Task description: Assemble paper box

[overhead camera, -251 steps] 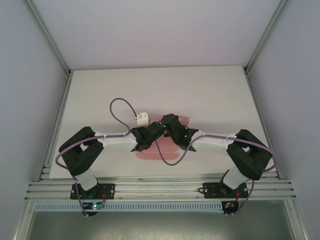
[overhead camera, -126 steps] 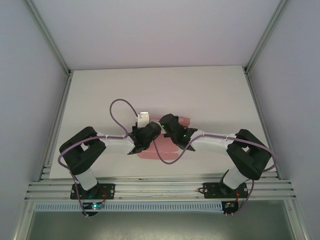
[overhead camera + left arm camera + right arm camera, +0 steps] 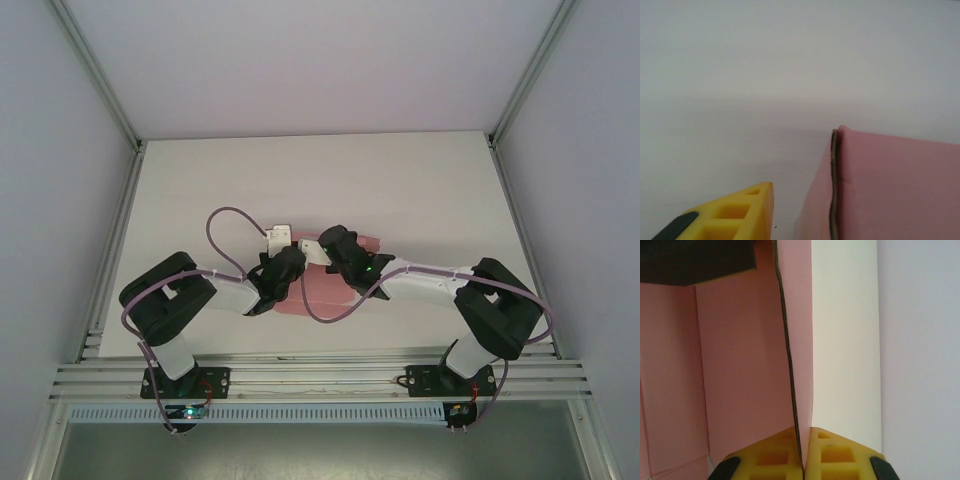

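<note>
A thin wall of the paper box [image 3: 740, 365] is clamped edge-on in the right gripper [image 3: 802, 455]. The card is judged light, floppy, easily creased, and best pinched near folds. A box corner lies just beside the left gripper [image 3: 288, 265], which is partly open.

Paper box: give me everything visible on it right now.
The paper box is thin pink card with a brownish cut edge, partly folded. It lies on the white table between the arms, mostly hidden under them. The right tool pinches one raised panel edge-on. The left tool's finger sits beside a folded corner, not touching.
</note>
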Available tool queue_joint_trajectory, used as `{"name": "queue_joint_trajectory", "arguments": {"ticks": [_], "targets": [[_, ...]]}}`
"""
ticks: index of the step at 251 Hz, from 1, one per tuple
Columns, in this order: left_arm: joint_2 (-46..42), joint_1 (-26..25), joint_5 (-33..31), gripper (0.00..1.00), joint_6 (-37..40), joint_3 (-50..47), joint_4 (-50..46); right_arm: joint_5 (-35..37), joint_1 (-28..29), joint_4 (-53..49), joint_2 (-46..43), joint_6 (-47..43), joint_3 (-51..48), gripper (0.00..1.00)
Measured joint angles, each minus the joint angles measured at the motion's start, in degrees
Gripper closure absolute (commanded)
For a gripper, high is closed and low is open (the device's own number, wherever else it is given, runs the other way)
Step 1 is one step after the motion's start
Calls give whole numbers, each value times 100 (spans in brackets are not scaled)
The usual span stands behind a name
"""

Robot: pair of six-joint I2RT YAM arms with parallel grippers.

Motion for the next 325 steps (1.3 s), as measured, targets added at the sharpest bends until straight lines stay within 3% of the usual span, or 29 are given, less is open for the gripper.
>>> {"name": "queue_joint_trajectory", "arguments": {"ticks": [45, 93, 155, 215, 261, 274, 325], "targets": [[105, 20, 11, 66, 105, -107, 398, -46, -35, -44, 0, 90, 26, 100], [166, 44, 286, 100, 487, -332, 999, -138, -37, -85, 0, 131, 59, 100], [157, 46, 278, 100, 852, -326, 1016, -160, -37, -120, -17, 157, 68, 100], [114, 74, 299, 100, 931, -350, 1012, -673, -33, -302, -446, 345, -151, 73], [-442, 232, 271, 100, 986, -529, 546, -1373, -22, -658, -1346, 544, -413, 27], [-693, 238, 249, 100, 997, -546, 393, -1606, -22, -741, -1698, 632, -476, 3], [-1749, 238, 291, 100, 997, -651, 63, -2238, -22, -483, -3324, 1029, -981, 2]]}}
